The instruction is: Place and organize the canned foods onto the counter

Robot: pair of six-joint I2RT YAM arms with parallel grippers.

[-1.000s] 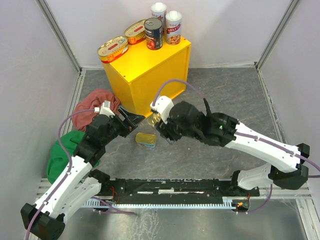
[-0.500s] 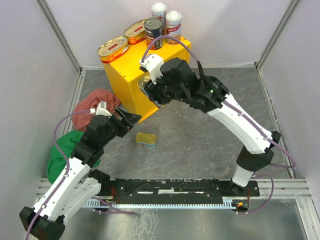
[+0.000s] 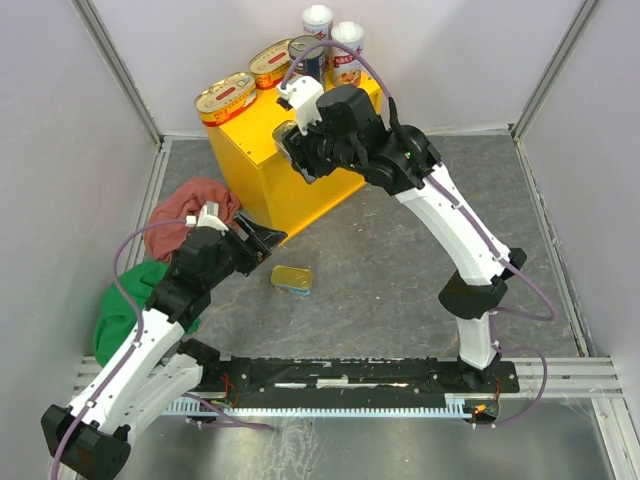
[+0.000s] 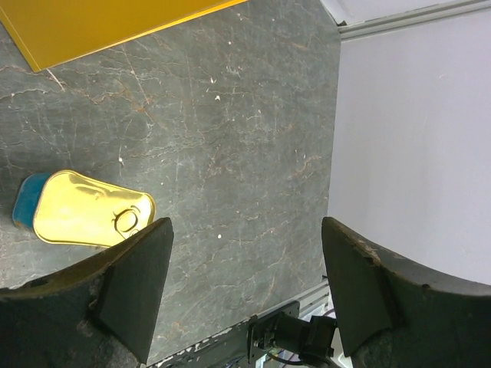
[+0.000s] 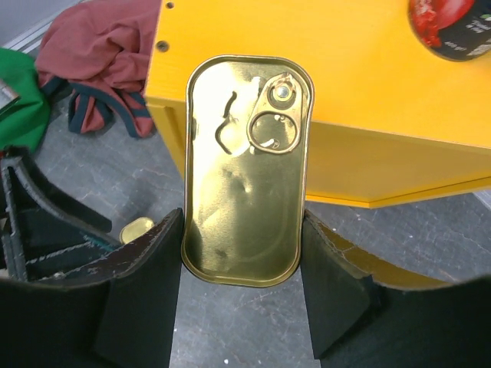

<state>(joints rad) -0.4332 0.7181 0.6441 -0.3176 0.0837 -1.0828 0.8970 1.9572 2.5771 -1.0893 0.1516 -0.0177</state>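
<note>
My right gripper [image 3: 300, 152] is shut on a rectangular gold tin [image 5: 244, 199] and holds it over the front edge of the yellow counter [image 3: 262, 130], above its top [image 5: 322, 69]. A second rectangular gold tin [image 3: 292, 278] lies on the floor; it also shows in the left wrist view [image 4: 84, 211]. My left gripper [image 3: 262, 238] is open and empty just left of that tin. On the counter stand two oval gold tins [image 3: 225, 97] [image 3: 270, 62], the dark round can [image 3: 305, 50] and two white-topped cylinders [image 3: 317, 22] [image 3: 347, 45].
A red cloth [image 3: 190, 205] and a green cloth [image 3: 125, 300] lie on the grey floor left of the counter, beside my left arm. White walls close in the floor on three sides. The arms' base rail [image 3: 340, 375] runs along the near edge.
My right arm has lifted the rectangular tin from well above the floor up and back to the counter's front edge. The left arm has barely moved.
</note>
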